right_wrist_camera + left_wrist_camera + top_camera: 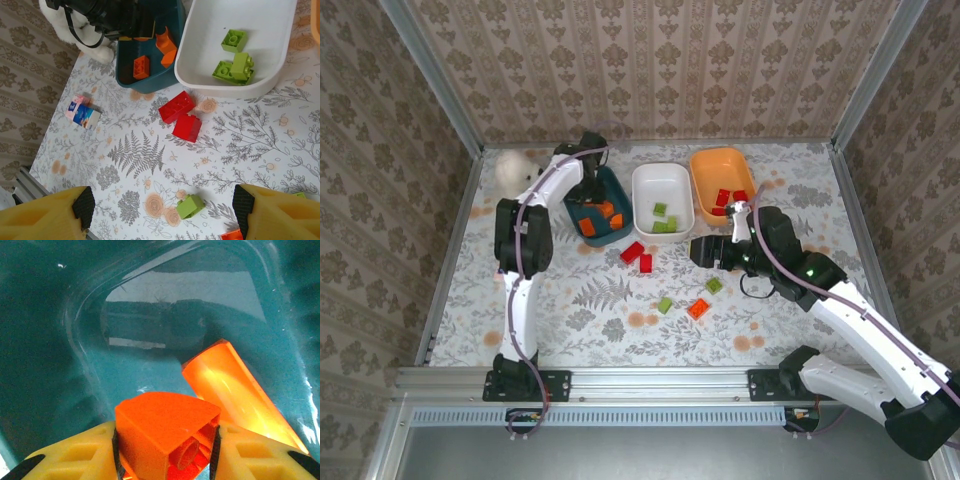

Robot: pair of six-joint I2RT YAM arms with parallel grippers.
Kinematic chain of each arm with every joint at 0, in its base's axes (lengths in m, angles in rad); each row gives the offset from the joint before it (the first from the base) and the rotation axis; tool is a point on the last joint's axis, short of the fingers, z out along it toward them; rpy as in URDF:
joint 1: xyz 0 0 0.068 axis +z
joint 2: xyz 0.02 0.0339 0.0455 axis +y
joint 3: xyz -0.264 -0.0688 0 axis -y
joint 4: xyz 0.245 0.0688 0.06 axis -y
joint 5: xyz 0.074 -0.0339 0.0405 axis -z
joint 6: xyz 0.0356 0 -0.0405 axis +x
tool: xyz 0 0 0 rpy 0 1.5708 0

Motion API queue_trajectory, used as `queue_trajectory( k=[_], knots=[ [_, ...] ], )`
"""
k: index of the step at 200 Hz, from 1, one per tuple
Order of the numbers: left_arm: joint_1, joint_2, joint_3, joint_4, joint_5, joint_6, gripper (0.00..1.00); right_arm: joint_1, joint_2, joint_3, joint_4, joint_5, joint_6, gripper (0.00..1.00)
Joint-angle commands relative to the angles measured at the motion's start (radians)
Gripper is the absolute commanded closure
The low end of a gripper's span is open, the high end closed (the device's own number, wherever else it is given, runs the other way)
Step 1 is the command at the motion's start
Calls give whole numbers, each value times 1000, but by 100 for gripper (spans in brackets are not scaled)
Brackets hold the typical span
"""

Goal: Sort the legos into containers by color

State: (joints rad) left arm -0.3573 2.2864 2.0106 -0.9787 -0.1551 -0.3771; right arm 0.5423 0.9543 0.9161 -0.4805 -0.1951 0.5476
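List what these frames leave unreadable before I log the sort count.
Top view: left arm covers the teal dish's far half; brick count unsure.
Left wrist view: the held brick in the left gripper hides the dish floor below.
Right wrist view: the bottom edge cuts off an orange brick; the pink-and-blue item is too small to identify.

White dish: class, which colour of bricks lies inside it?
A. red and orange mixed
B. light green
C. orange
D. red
B: the white dish holds only light green bricks, as the right wrist view shows and the top view confirms.
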Motion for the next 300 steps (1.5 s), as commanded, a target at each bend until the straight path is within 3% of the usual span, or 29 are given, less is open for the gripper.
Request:
queue_trajectory(
  k=[1,72,96,127,168,231,260,300],
  knots=[
    [8,19,25,-48,-10,-48,55,-3,21,14,-35,3,-21,24],
    [7,-12,59,-43,33,-89,36,-19,55,32,-44,14,-34,24],
    [5,-45,103,-49,48,-101,34,-24,79,57,-137,71,-38,24],
    [-20,-179,70,21,92,-96,31,-33,131,76,-330,237,55,26],
    [-116,-501,-271,237,200,-39,25,-54,292,65,-420,249,281,27],
    [-305,-1003,-962,478,386,-86,22,-70,486,15,-260,157,630,27],
    [-380,-1121,-1095,460,360,-144,22,-70,536,-30,-199,135,721,29],
    [-399,-1193,-1135,448,326,-172,22,-70,606,-46,-117,121,746,33]
  ],
)
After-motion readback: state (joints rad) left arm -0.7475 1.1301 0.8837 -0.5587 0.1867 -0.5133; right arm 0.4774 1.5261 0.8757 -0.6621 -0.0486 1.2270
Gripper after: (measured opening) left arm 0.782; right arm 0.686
